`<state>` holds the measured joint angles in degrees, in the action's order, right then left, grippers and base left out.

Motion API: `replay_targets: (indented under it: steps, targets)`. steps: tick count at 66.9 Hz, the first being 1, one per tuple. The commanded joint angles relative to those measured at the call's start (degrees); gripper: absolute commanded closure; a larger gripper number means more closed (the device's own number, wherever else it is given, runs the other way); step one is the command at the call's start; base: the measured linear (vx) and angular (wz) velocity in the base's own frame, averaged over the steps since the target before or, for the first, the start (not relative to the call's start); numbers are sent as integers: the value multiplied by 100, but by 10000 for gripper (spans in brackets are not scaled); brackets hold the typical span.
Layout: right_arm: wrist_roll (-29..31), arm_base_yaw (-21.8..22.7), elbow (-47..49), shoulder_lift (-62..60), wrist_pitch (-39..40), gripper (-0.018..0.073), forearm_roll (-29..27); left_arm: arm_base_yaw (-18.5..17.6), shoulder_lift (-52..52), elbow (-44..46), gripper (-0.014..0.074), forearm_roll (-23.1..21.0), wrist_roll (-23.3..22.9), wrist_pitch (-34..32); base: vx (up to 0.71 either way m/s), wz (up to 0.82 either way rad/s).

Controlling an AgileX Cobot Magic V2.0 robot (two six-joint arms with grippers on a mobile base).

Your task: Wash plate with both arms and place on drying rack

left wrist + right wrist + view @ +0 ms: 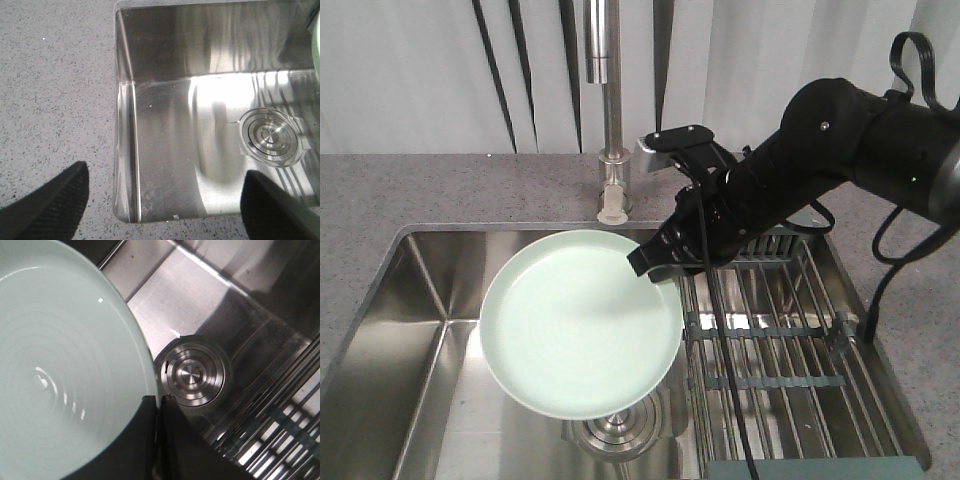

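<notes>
The right arm (840,140) is reaching in from the right, above the drying rack (775,335). The right gripper (158,399) is pinching the rim of the plate (575,325). Its two fingers (187,445) are drawn almost together, one lying on the inner side of the rim and the other on the outer side, with only the thin edge of the plate between them. The plate is hanging face up over the sink basin (420,310), just left of the rack and in front of the faucet (608,110). In the front view its near edge is covering part of the drain (615,438), and in the right wrist view its glossy face is showing faint concentric rings. The left gripper (165,172) is hovering above a corner of the basin with its two black fingertips (55,200) spread wide apart and nothing between them. One is hanging over the speckled countertop (55,75) and the other over the steel of the basin. A pale green sliver of the plate is just showing at the right edge of that view.
</notes>
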<state>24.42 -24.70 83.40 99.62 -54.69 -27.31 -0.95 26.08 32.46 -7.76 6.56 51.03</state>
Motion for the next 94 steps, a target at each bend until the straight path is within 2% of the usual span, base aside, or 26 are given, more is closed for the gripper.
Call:
replay_targets:
  steps: [1, 24, 38, 51, 66, 81, 94]
  targets:
    - [-36, 195, 506, -56, 70, 561, -151, 14, 33, 138, 24, -68, -58, -311, 0, 0]
    - [-201, 921, 589, -231, -242, 561, -36, 14, 33, 138, 24, -68, -58, -311, 0, 0]
    - [-184, 1244, -390, -872, 21, 560, -19, 14, 33, 138, 24, -68, -58, -311, 0, 0]
    - [-184, 1248, -1184, -1479, 191, 560, -31, 14, 33, 138, 24, -68, -58, -311, 0, 0]
    - [-195, 1052, -1894, -1970, 228, 560, -122, 14, 33, 138, 24, -68, -58, -311, 0, 0]
    - [-356, 480, -2128, -2105, 349, 560, -122, 14, 33, 138, 24, -68, -58, -311, 0, 0]
    - [-362, -73, -2128, -2082, 763, 560, -206, 14, 33, 138, 24, -68, -58, -316, 0, 0]
